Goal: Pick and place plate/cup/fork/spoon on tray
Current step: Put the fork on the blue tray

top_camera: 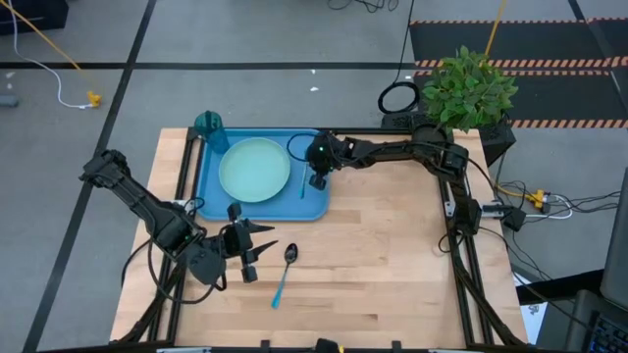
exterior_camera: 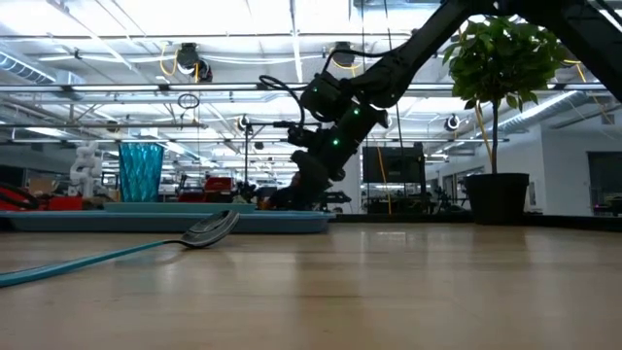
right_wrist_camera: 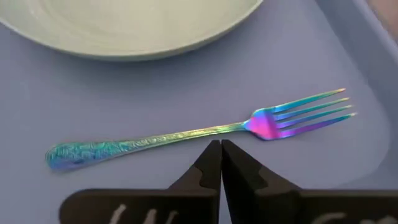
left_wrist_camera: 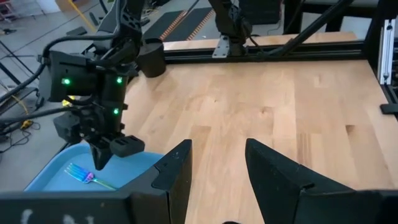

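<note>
The blue tray (top_camera: 312, 201) lies at the table's far left. The mint-green plate (top_camera: 255, 169) rests flat on it, and the teal cup (top_camera: 209, 125) stands upright at the tray's far left corner. The fork (right_wrist_camera: 186, 134), with a blue-green handle and rainbow tines, lies flat on the tray floor beside the plate. My right gripper (right_wrist_camera: 221, 146) is shut and empty, its tips just beside the fork's neck. The spoon (top_camera: 286, 270) lies on the bare wood, its dark bowl (exterior_camera: 209, 229) toward the tray. My left gripper (top_camera: 257, 245) is open and empty, just left of the spoon's bowl.
A potted plant (top_camera: 469, 88) stands at the table's far right corner. Black frame rails (top_camera: 461, 235) run along the table's sides. Bare wood (top_camera: 392, 255) fills the table's middle and right. The low view shows the room beyond the table.
</note>
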`<state>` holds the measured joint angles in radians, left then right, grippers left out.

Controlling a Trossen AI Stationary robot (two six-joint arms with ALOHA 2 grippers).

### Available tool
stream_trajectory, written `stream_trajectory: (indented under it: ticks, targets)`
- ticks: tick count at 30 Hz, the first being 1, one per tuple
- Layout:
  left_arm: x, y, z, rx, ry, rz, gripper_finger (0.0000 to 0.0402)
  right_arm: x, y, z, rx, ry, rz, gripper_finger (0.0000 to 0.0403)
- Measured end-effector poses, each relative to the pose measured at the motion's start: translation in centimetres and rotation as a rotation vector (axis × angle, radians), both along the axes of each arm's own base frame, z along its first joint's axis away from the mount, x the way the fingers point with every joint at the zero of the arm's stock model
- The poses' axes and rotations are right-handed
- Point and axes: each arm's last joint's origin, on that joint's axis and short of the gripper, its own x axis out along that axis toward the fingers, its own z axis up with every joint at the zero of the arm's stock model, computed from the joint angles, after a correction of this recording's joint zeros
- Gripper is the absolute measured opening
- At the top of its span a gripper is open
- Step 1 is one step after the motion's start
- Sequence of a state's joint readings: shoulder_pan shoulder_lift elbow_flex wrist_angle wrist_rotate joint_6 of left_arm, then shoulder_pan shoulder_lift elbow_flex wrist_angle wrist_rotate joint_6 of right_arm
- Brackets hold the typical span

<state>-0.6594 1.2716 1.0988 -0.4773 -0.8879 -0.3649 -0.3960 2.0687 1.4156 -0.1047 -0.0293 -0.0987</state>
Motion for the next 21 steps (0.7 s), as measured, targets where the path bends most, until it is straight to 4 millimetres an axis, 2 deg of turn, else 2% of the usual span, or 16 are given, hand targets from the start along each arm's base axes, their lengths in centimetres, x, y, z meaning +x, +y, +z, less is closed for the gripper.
stream_trajectory:
  ticks: [12,18,21]
  targets:
    - [0.2,0.3,0.0,-0.007,-0.004,0.017,0.0152,1.6,5.8,-0.3,-0.005,0.028,-0.158,0.0007]
    - [0.4,0.6,0.0,-0.015,-0.007,0.03,0.0152,2.3,8.1,-0.3,0.0,0.007,-0.112,0.0025]
    - [0.4,0.5,0.0,-0.017,-0.009,0.03,0.0152,2.8,8.8,-1.1,0.014,0.002,-0.088,0.0026]
